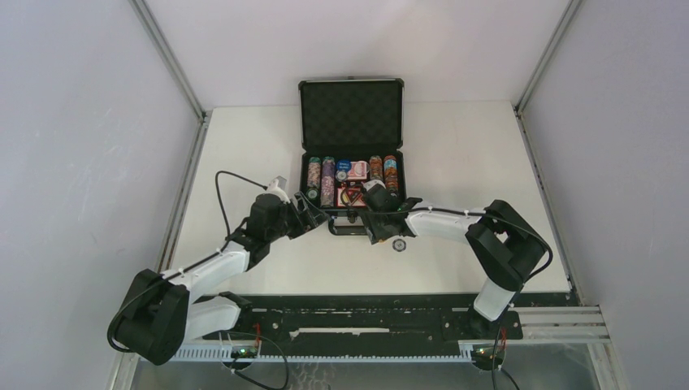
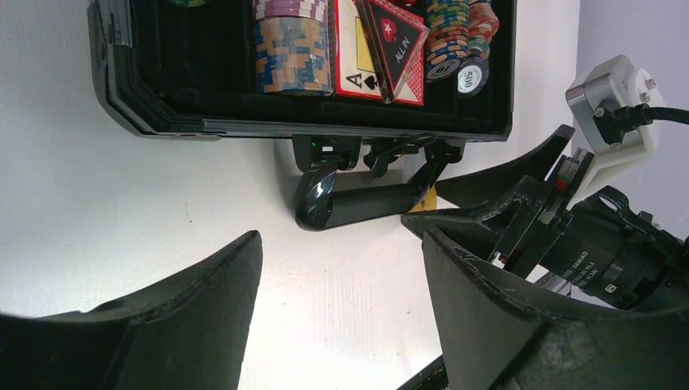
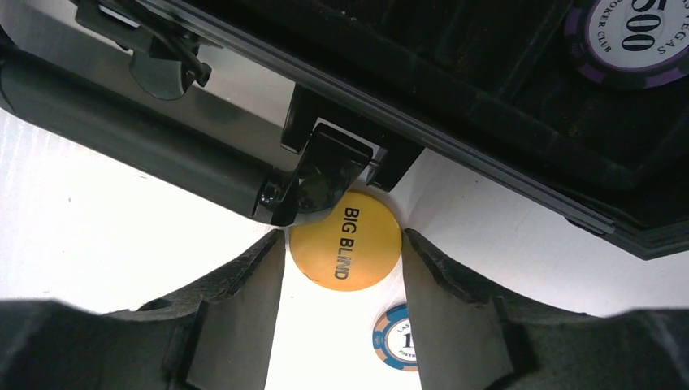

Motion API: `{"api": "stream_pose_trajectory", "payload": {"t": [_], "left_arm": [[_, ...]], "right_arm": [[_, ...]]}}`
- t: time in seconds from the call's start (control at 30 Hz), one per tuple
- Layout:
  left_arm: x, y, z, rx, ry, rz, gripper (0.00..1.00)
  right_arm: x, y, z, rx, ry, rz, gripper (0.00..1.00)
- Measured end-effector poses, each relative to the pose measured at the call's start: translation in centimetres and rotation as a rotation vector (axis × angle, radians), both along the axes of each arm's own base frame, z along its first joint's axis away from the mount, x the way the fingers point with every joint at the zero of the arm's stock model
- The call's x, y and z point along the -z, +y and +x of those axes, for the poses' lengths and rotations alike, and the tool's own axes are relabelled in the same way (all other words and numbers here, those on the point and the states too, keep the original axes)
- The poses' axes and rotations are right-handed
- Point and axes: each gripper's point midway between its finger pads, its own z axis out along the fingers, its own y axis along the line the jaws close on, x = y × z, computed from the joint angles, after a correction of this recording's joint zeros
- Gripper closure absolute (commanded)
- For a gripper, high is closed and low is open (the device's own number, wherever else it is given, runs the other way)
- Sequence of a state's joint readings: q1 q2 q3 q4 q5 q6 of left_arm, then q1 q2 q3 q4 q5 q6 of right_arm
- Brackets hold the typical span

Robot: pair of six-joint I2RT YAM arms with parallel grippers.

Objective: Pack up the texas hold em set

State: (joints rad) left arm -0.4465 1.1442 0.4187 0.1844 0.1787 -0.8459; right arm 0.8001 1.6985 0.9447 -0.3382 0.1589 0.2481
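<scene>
The black briefcase (image 1: 351, 114) stands open at the table's back, its lid up. Its foam base (image 2: 244, 101) holds rows of poker chips (image 2: 292, 53), red cards (image 2: 354, 57) and an "ALL IN" triangle (image 2: 398, 45). The handle (image 2: 366, 203) points toward me. My right gripper (image 1: 375, 226) is at the handle's right end. In the right wrist view, my right gripper (image 3: 343, 237) has its fingertips on either side of a yellow "BIG BLIND" button (image 3: 345, 240), which is partly under the handle's hinge. My left gripper (image 2: 341, 240) is open and empty, low over the table to the left of the handle.
A loose blue chip (image 1: 399, 243) lies on the table just in front of the right gripper, and shows in the right wrist view (image 3: 396, 337). A purple 500 chip (image 3: 642, 32) lies in the case's near right corner. Metal frame posts flank the table.
</scene>
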Motion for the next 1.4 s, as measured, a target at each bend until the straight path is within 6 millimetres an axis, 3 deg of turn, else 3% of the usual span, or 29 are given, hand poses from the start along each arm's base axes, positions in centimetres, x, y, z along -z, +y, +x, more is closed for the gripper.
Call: {"api": "stream_pose_trajectory", "payload": {"t": [0.37, 1.4], "left_arm": [[0.0, 0.0, 0.0, 0.000, 0.000, 0.000, 0.23], [0.0, 0.0, 0.0, 0.000, 0.000, -0.001, 0.23]], "right_arm": [[0.0, 0.0, 0.1, 0.002, 0.000, 0.001, 0.49], [-2.8, -0.8, -1.7, 0.010, -0.004, 0.028, 0.50]]}}
